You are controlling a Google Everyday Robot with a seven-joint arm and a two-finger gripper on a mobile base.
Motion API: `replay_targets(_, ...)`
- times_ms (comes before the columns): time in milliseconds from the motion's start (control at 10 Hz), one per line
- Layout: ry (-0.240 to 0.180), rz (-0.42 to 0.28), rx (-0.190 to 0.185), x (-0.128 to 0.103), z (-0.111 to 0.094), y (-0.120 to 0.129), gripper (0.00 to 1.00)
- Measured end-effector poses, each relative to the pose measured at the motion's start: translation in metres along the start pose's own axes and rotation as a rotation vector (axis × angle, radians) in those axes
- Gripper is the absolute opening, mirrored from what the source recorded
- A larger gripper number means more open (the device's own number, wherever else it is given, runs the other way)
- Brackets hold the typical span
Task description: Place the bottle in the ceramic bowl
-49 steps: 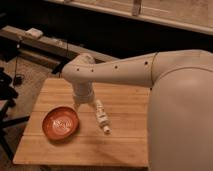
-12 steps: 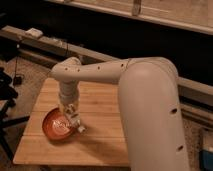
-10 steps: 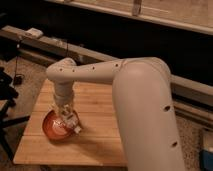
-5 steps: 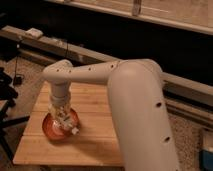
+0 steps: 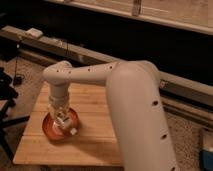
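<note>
Camera view: the tool [image 5: 61, 118] hangs directly over the ceramic bowl [image 5: 50, 131], which sits on the wooden worktop [image 5: 95, 135] near its left side. The tool is open at the bottle [image 5: 66, 125], which rests tilted in the bowl's interior, its lower end toward the right rim.

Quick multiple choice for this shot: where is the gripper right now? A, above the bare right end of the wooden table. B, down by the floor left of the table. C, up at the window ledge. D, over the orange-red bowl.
D: the gripper hangs directly over the ceramic bowl, with the bottle at it in the bowl.
</note>
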Motion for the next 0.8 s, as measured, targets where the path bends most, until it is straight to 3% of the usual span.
replay_targets(500,-0.041,0.033,-0.013,-0.002,-0.005,-0.013,0.8)
replay_targets(800,-0.04,0.033,-0.013,-0.002,-0.004,-0.011,0.8)
